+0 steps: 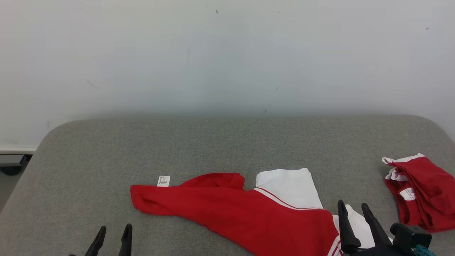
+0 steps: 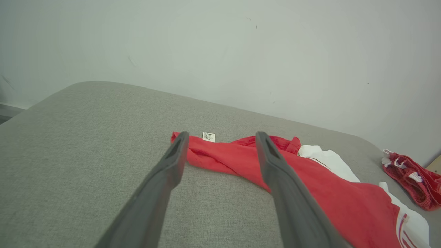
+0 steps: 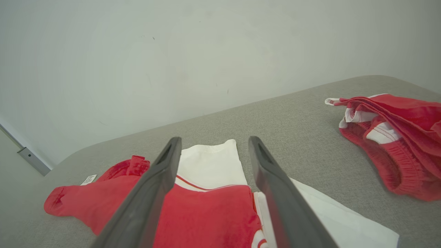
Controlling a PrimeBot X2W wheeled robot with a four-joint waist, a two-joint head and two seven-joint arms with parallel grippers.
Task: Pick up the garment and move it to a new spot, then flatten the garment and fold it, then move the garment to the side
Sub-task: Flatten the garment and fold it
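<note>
Garment (image 1: pixel 249 213): red body with white panels and thin red-and-white stripe trim. It lies rumpled and partly doubled over on the grey padded table (image 1: pixel 213 142), near the front edge, around 5 o'clock from the table's middle in the head view.
- Red end runs out toward 9 o'clock. One white panel sticks up at the garment's 1 o'clock, and more white shows at its 4 o'clock end.
- Small white label (image 1: pixel 163 181) at the garment's 10 o'clock, just beside the red edge, lying on the grey cloth.

Right gripper (image 1: pixel 352 205): at the garment's 4 o'clock end, over the white part. Fingers stand apart. In the right wrist view the right gripper (image 3: pixel 214 139) points along the garment (image 3: pixel 206 213). Cannot tell whether the tips touch the cloth.

Left gripper (image 1: pixel 114 229): at 7 o'clock of the table, over bare grey surface, near the garment's red end but apart from it. Fingers spread wide. The left wrist view has the garment (image 2: pixel 344 203) past its fingertips (image 2: pixel 182 137).

Second red-and-white garment (image 1: pixel 419 192): bunched at the table's 3 o'clock edge, well apart from the first.

Pale wall (image 1: pixel 227 53) behind, at 12 o'clock.
</note>
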